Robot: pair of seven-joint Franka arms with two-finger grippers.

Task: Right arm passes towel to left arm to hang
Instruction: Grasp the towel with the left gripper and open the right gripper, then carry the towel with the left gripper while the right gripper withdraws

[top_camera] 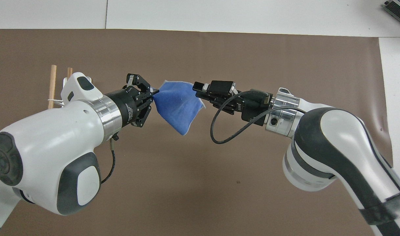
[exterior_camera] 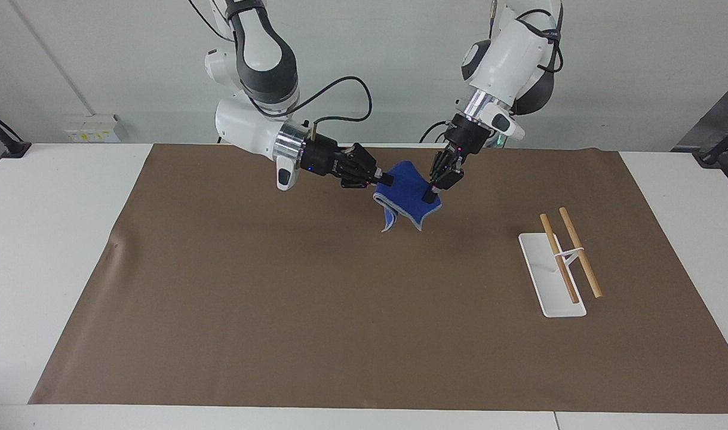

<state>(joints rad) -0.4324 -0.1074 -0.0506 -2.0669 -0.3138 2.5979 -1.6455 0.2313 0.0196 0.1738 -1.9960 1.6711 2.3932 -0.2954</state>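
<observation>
both sets of jaws sit at the towel (exterior_camera: 406,192), up in the air over the mat (exterior_camera: 316,310), in the upper middle of the facing frame. left jaws (exterior_camera: 429,194) are clamped on the towel's edge at its right in that frame, the fingertips pressed together on the cloth. right jaws (exterior_camera: 386,178) are at the towel's other edge; i cannot tell whether they pinch it or stand apart.

from overhead the towel (top_camera: 178,106) stretches between the left jaws (top_camera: 154,95) at centre left and the right jaws (top_camera: 197,88) at centre right, with a loose corner hanging down toward the lower middle of the frame. the towel touches neither mat nor counter (exterior_camera: 47,197).

the left arm (exterior_camera: 510,51) comes in from the upper right of the facing frame, the right arm (exterior_camera: 259,71) from the upper left.

a rack (exterior_camera: 552,280) with two wooden bars stands on the mat at the right of the facing frame, well apart from the towel. overhead, the rack (top_camera: 52,85) shows partly, hidden by the left arm at the left edge.
</observation>
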